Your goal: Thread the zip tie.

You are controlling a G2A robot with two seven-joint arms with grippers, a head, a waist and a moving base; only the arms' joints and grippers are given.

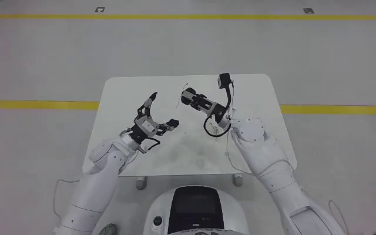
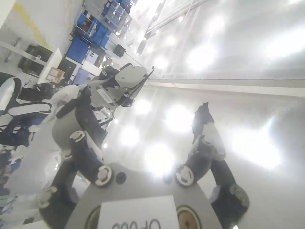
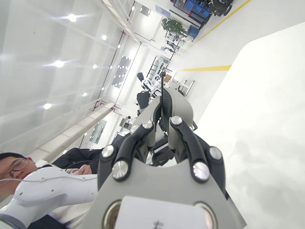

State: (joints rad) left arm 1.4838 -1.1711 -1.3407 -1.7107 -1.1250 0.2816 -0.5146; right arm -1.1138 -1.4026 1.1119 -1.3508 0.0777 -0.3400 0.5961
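Note:
A thin black zip tie (image 1: pixel 180 104) is pinched in my right gripper (image 1: pixel 188 97) above the middle of the white table (image 1: pixel 123 97). The right wrist view has that gripper (image 3: pixel 164 103) shut on the tie (image 3: pixel 163 82), whose short end sticks out past the fingertips. My left gripper (image 1: pixel 164 110) hangs just left of the tie, open, with nothing between its fingers. Seen from the left wrist, my own fingers (image 2: pixel 205 117) stand wide apart, and beyond them the right gripper (image 2: pixel 124 89) holds the tie (image 2: pixel 146 77).
A black camera block with a looping cable (image 1: pixel 224 82) sits on the right forearm over the table's right half. The table's bare top (image 3: pixel 262 96) stretches under both grippers, and its edges lie well away from them.

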